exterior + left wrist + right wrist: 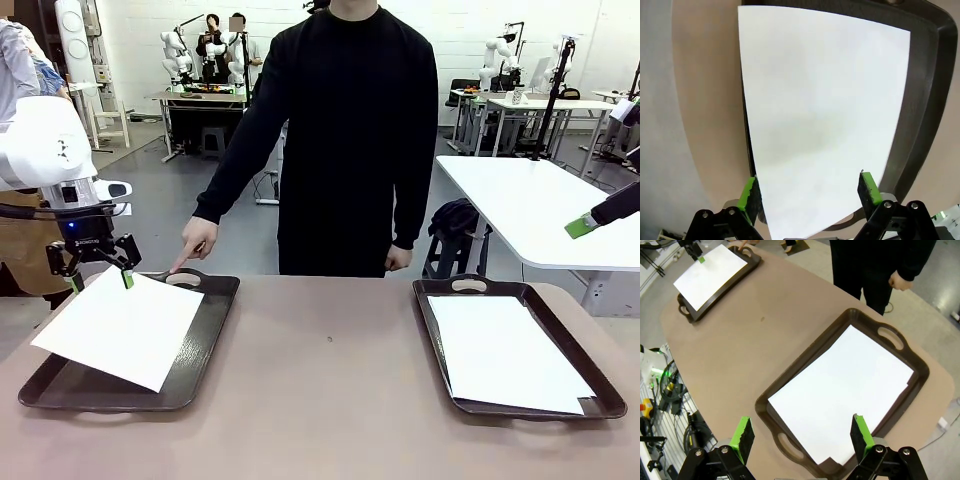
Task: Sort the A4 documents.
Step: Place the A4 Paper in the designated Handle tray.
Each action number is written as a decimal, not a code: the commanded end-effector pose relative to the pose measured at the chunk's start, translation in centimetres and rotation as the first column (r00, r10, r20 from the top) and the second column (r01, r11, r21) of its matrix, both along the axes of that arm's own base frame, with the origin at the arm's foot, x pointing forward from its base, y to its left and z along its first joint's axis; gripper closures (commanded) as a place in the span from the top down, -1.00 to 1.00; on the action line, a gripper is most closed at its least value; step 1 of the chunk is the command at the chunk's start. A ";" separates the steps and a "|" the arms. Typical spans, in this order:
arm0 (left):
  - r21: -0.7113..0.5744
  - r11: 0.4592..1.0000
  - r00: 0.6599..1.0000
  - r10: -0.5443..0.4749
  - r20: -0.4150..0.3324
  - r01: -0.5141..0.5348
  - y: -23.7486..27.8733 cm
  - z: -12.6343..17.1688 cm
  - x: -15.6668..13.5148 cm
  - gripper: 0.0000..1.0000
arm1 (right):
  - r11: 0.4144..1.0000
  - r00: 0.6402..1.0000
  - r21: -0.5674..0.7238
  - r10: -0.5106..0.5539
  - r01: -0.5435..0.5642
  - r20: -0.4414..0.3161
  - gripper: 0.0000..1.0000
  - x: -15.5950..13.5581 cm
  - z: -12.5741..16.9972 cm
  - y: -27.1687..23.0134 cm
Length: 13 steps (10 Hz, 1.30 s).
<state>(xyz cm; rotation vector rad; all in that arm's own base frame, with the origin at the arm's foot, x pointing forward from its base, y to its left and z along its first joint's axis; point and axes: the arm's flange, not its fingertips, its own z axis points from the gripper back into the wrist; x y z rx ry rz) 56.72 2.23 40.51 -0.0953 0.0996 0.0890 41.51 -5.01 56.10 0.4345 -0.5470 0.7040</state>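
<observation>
**Sheet hanging over the left tray's edge**

Brown tabletop (320, 400) fills the lower frame, the person standing behind it, one hand (195, 243) pointing at the left tray (205, 345). Right tray (600, 395) at lower right holds stacked A4 documents (505, 355). On the left tray a single sheet (120, 325) lies skewed, overhanging its rim. Left gripper (100, 280) stands wide open at the sheet's far edge, holding nothing. Right gripper (800, 437) hovers wide open and empty. Risk, I judge: closing crumples the thin paper or pushes it off.
</observation>
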 end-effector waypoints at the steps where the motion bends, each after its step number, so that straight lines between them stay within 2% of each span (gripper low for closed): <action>1: 0.062 0.997 0.999 0.047 -0.001 -0.046 -0.3 -0.2 -0.3 1.00 | 1.000 1.000 0.006 0.004 -0.004 0.000 1.00 0.0 0.0 0.0; 5: 0.047 0.998 0.999 0.043 0.008 -0.044 -0.3 -0.2 -0.2 1.00 | 1.000 1.000 0.006 0.004 -0.004 0.000 1.00 0.0 0.0 0.0; 6: 0.036 0.996 0.996 0.078 0.048 -0.079 -0.3 -0.1 -0.1 1.00 | 1.000 1.000 0.006 0.004 -0.004 0.000 1.00 0.0 0.0 0.0; 7: 0.033 0.996 0.996 0.082 0.041 -0.083 -0.5 -0.2 0.0 1.00 | 1.000 1.000 0.006 0.004 -0.004 0.000 1.00 0.0 0.0 0.0; 8: 0.032 0.999 0.999 0.034 0.006 -0.034 -0.1 -0.1 0.1 1.00 | 1.000 1.000 0.006 0.004 -0.004 0.000 1.00 0.0 0.0 0.0; 13: 0.032 0.999 0.999 0.034 0.006 -0.034 -0.1 -0.1 0.1 1.00 | 1.000 1.000 0.006 0.004 -0.004 0.000 1.00 0.0 0.0 0.0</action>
